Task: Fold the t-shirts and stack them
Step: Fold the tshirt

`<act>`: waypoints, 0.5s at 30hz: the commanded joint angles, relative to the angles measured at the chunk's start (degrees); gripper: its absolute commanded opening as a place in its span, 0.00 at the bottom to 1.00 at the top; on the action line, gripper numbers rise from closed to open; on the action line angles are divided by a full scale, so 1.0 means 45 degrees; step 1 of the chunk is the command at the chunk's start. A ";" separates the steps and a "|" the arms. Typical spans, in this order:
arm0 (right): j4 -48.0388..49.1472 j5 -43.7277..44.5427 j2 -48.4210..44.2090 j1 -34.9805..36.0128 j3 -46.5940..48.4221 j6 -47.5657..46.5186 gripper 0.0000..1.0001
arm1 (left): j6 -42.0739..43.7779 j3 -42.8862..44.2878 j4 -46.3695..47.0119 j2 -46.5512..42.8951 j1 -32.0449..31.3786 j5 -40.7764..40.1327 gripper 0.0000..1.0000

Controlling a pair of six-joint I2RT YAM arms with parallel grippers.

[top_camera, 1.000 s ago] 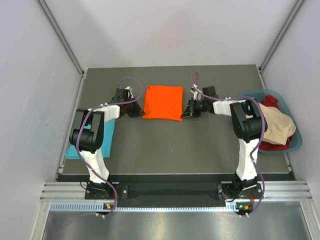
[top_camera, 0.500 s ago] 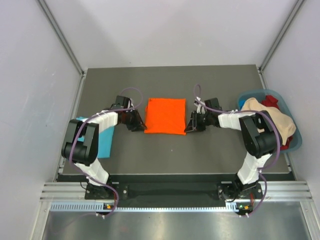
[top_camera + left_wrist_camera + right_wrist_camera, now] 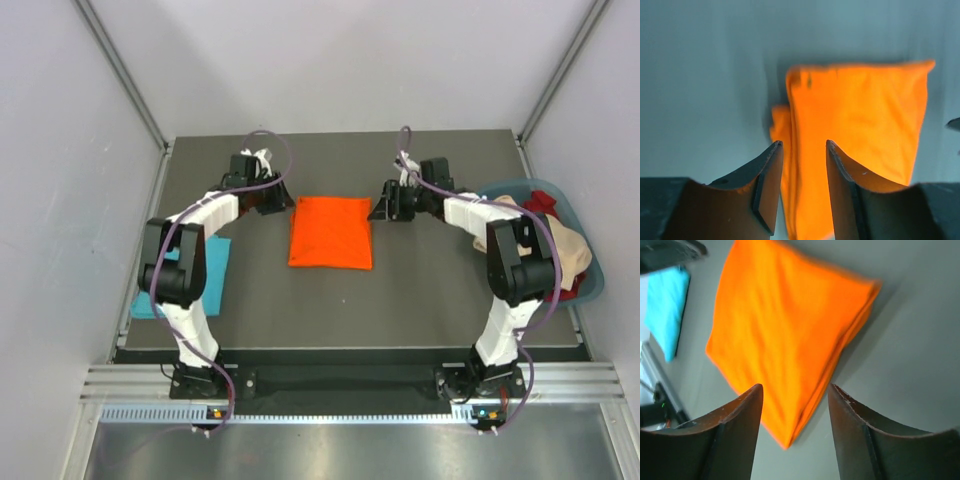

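Orange t-shirt (image 3: 331, 232) lies folded flat; left gripper (image 3: 272, 200) and right gripper (image 3: 384, 208) both released, empty, beside its far corners.

— What is lying on the dark surface (image 3: 420, 295)?
— A folded orange t-shirt (image 3: 330, 232) is lying flat near its middle. A turquoise t-shirt (image 3: 216, 272) is resting by the left edge, partly hidden, and a blue basket (image 3: 596, 270) is sitting at the right edge.

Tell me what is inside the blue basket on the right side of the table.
A beige cloth lies on top of red cloth in the basket. The right arm hides part of it, and anything beneath the cloths is covered.
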 commanded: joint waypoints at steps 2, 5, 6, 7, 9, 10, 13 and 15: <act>0.0920 -0.1281 0.1669 -0.0737 0.1751 -0.0521 0.57 | 0.1505 0.1642 0.0715 0.1951 0.0199 0.1850 0.45; 0.0999 -0.1788 0.2451 -0.0777 0.2514 -0.0911 0.61 | 0.2053 0.2269 0.0577 0.2694 0.0200 0.2710 0.45; 0.1096 -0.2042 0.2629 -0.0796 0.2653 -0.1009 0.61 | 0.2131 0.2444 0.0615 0.2812 0.0200 0.2886 0.45; 0.1290 -0.2296 0.2786 -0.0796 0.2751 -0.1068 0.62 | 0.2209 0.2523 0.0693 0.2948 0.0200 0.3100 0.45; 0.1157 -0.2376 0.3272 -0.0777 0.3161 -0.1359 0.62 | 0.2327 0.2757 0.0752 0.3125 0.0200 0.3180 0.45; 0.1097 -0.2396 0.3430 -0.0796 0.3298 -0.1400 0.62 | 0.2501 0.2874 0.0753 0.3338 0.0200 0.3161 0.45; 0.1213 -0.2551 0.4036 -0.0815 0.3824 -0.1381 0.61 | 0.2795 0.3479 0.0421 0.3847 0.0219 0.3102 0.45; 0.1524 -0.2727 0.4329 -0.0796 0.3962 -0.1225 0.57 | 0.2874 0.3811 0.0342 0.4139 0.0219 0.3375 0.45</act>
